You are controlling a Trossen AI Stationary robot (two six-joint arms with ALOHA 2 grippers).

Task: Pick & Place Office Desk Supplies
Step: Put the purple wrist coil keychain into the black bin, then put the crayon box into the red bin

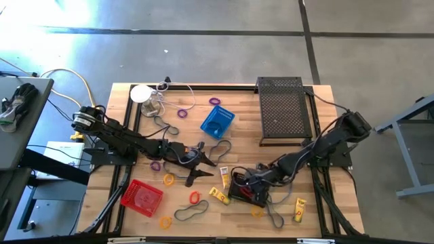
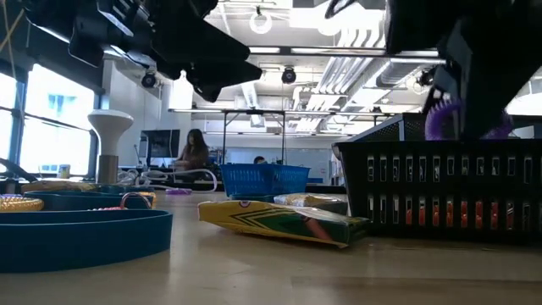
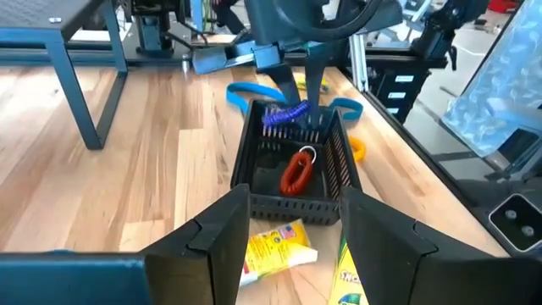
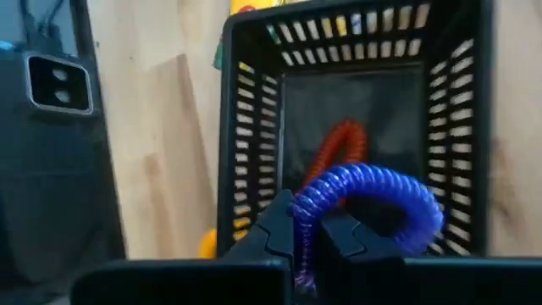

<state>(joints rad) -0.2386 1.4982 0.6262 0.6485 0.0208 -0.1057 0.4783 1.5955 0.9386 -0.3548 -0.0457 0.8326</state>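
Presently, one right gripper (image 4: 309, 229), positioned over the black mesh basket (image 1: 245, 190) near the front centre of the tabletop (image 1: 325, 196), fingers clamped on a purple coiled ring (image 4: 373, 199) that hangs just above the basket's open top. One red coiled ring (image 4: 339, 148) lies inside that basket on its floor.

One left gripper (image 1: 196, 165), hovering well above the middle of the tabletop with its fingers spread apart and nothing between them; its wrist view faces the black basket's end wall.

Loose items:
- yellow tubes: one (image 1: 224, 176) just beside the black basket, another (image 1: 218, 196) at its front corner, a third (image 1: 299, 210) toward the right front
- grey band loops: one (image 1: 192, 213) near the front edge, one (image 1: 218, 146) beside the blue basket
- blue mesh basket (image 1: 217, 122), behind centre
- red mesh basket (image 1: 142, 198), left front
- orange ring (image 1: 165, 221) by the front edge
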